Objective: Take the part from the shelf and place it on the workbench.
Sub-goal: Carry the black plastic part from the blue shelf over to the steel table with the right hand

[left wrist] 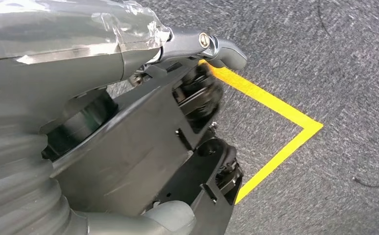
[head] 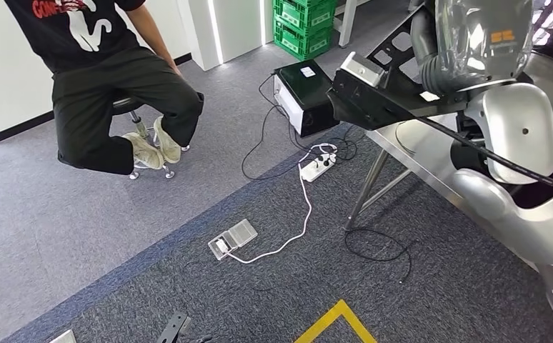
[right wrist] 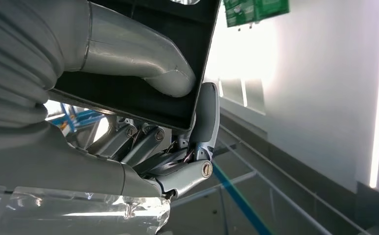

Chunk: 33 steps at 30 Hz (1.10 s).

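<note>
Left hand (left wrist: 177, 127): open beside black part (left wrist: 143, 161), thumb across its edge.
Right hand (right wrist: 177, 147): clamping part's flat rim.
Part location: carried chest-high over carpet (head: 188, 271).
Handling: rigid, bulky, probably smooth; keep two-sided edge hold.

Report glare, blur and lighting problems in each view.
Head view: evenly lit and sharp, the nearby right arm large at the picture's edge. Left wrist view: the left robot hand and black part close and dark, yellow tape slightly smeared. Right wrist view: white wall blown out, right robot hand backlit.
</note>
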Available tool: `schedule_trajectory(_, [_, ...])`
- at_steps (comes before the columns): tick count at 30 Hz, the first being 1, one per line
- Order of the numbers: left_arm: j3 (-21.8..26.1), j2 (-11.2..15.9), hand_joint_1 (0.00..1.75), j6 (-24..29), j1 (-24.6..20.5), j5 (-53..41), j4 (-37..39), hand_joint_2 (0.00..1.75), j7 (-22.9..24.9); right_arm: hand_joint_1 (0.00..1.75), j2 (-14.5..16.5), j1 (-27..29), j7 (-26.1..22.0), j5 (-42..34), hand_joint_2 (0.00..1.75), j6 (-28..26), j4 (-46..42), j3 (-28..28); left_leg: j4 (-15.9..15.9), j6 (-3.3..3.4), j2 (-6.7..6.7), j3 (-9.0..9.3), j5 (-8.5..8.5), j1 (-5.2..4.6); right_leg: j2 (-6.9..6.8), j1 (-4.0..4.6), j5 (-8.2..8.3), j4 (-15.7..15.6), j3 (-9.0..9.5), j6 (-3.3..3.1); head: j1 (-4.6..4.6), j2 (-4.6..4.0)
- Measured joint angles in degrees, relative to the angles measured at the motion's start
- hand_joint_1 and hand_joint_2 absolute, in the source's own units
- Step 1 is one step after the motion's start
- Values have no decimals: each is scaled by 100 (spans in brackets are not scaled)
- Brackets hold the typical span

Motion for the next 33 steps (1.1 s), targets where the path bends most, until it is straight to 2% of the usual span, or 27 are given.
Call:
schedule_trajectory(2, [1, 0, 0, 0, 1, -1, 0, 175, -3, 175, 0, -41, 19, -23, 175, -3, 1, -4, -725, 39, -156, 288, 318, 12, 95, 8, -19, 37, -22, 30, -27, 0])
schedule_trajectory(3, [1, 0, 0, 0, 3, -1, 1, 175, -4, 175, 0, -52, 23, -33, 175, -4, 1, -5, -936, 53, -218, 364, 381, 13, 134, 1, -20, 48, -39, 53, -25, 0])
schedule_trajectory(5, [1, 0, 0, 0, 0, -2, 1, 175, -5, 175, -5, -67, 33, -52, 175, -4, 3, -11, -1051, 88, -216, 395, 387, 1, 200, -22, -8, 40, -64, 118, -16, 0])
schedule_trajectory(7, [3, -1, 0, 0, -17, -4, 1, 175, -6, 175, -26, -86, 47, -75, 175, -8, 5, -25, -1120, 156, -154, 428, 425, -4, 134, -39, -72, 112, -94, 183, -10, 0])
schedule_trajectory(9, [5, -4, 0, 0, -26, -9, 1, 175, -7, 175, -46, -119, 64, -98, 175, -14, 7, -49, -1191, 205, -83, 460, 458, 8, -46, -44, -344, 565, -292, 240, 44, 0])
schedule_trajectory(11, [5, -6, 0, 0, -19, -11, 2, 175, -8, 175, -51, -139, 78, -117, 175, -17, 11, -66, -1202, 217, -17, 464, 460, 6, -147, -58, -670, 1299, -646, 293, 109, 0])
schedule_trajectory(12, [5, -7, 0, 0, -16, -12, 2, 175, -8, 175, -52, -138, 82, -126, 175, -17, 15, -68, -1199, 217, 18, 464, 456, 7, -161, -71, -736, 1554, -777, 313, 132, 0])
schedule_trajectory(13, [5, -7, 0, 0, -16, -13, 2, 175, -8, 175, -53, -139, 86, -132, 175, -17, 17, -69, -1192, 213, 54, 466, 448, 11, -174, -85, -685, 1594, -803, 329, 156, 0])
schedule_trajectory(14, [5, -8, 0, 0, -19, -13, 2, 175, -8, 175, -54, -142, 89, -134, 175, -17, 20, -70, -1183, 203, 86, 470, 437, 17, -196, -96, -534, 1399, -713, 342, 178, 0])
schedule_trajectory(16, [5, -10, 0, 0, -25, -14, 2, 175, -8, 175, -55, -159, 94, -135, 175, -17, 20, -78, -1159, 165, 138, 486, 402, 27, -321, -98, -149, 576, -303, 350, 222, 0])
schedule_trajectory(17, [5, -11, 0, 0, -29, -14, 1, 175, -8, 175, -55, -169, 96, -135, 175, -18, 21, -81, -1147, 140, 155, 492, 388, 20, -370, -82, -36, 238, -140, 329, 244, 0])
schedule_trajectory(18, [5, -12, 0, 0, -30, -14, 1, 175, -8, 175, -56, -176, 100, -135, 175, -19, 22, -84, -1143, 112, 171, 498, 380, 12, -400, -64, 6, 42, -48, 300, 255, 0])
schedule_trajectory(20, [5, -13, 0, 0, -30, -14, 2, 175, -8, 175, -58, -184, 105, -135, 175, -19, 26, -86, -1153, 51, 209, 513, 373, 1, -345, -30, -1, -16, -39, 225, 249, 0])
schedule_trajectory(21, [5, -13, 0, 0, -31, -14, 2, 175, -8, 175, -59, -189, 108, -135, 175, -19, 28, -86, -1152, 17, 223, 524, 359, 2, -318, -40, 4, -24, -34, 188, 233, 0])
schedule_trajectory(23, [5, -13, 0, 0, -37, -14, 2, 175, -13, 175, -59, -224, 111, -140, 175, -19, 30, -87, -954, -35, 176, 475, 208, 11, -275, -57, 28, -60, -8, 113, 187, 0])
schedule_trajectory(24, [5, -13, 0, 0, -36, -14, 2, 175, -15, 175, -58, -245, 117, -145, 175, -19, 33, -88, -684, -52, 130, 368, 45, 15, -256, -64, 37, -75, 4, 77, 152, 0])
schedule_trajectory(26, [5, -13, 0, 0, -28, -16, 1, 175, -16, 175, -54, -272, 132, -169, 175, -19, 45, -88, 117, -64, 64, 2, -339, 18, -201, -42, 34, -72, 5, 32, 71, 0])
schedule_trajectory(27, [5, -13, 0, 0, -24, -18, 1, 175, -16, 175, -50, -275, 143, -182, 175, -19, 57, -88, 449, -64, 55, -166, -445, 17, -164, -31, 31, -68, 6, 23, 39, 0])
schedule_trajectory(28, [5, -13, 0, 0, -23, -20, 1, 175, -16, 175, -48, -283, 153, -195, 175, -19, 71, -88, 602, -57, 50, -256, -440, 16, -124, -21, 28, -60, 7, 18, 15, 0])
schedule_trajectory(29, [5, -13, 0, 1, -23, -20, 1, 175, -16, 175, -46, -300, 168, -208, 175, -19, 88, -88, 508, -42, 45, -233, -314, 14, -79, -15, 25, -51, 8, 16, -3, 0])
schedule_trajectory(31, [5, -13, 0, 4, -25, -21, 2, 175, -16, 175, -44, -351, 202, -230, 175, -19, 126, -88, -220, 6, -32, 62, 125, 10, 8, -14, 12, -27, 7, 25, -34, 0])
schedule_trajectory(32, [5, -13, 0, 8, -26, -21, 2, 175, -16, 175, -44, -373, 216, -241, 175, -19, 144, -88, -617, 29, -94, 223, 289, 13, 53, -8, 0, -6, -2, 41, -49, 0])
schedule_trajectory(33, [5, -13, 0, 11, -24, -21, 2, 175, -16, 175, -43, -384, 225, -247, 175, -19, 162, -88, -889, 46, -145, 330, 381, 15, 88, -8, -8, 9, -14, 62, -53, 0])
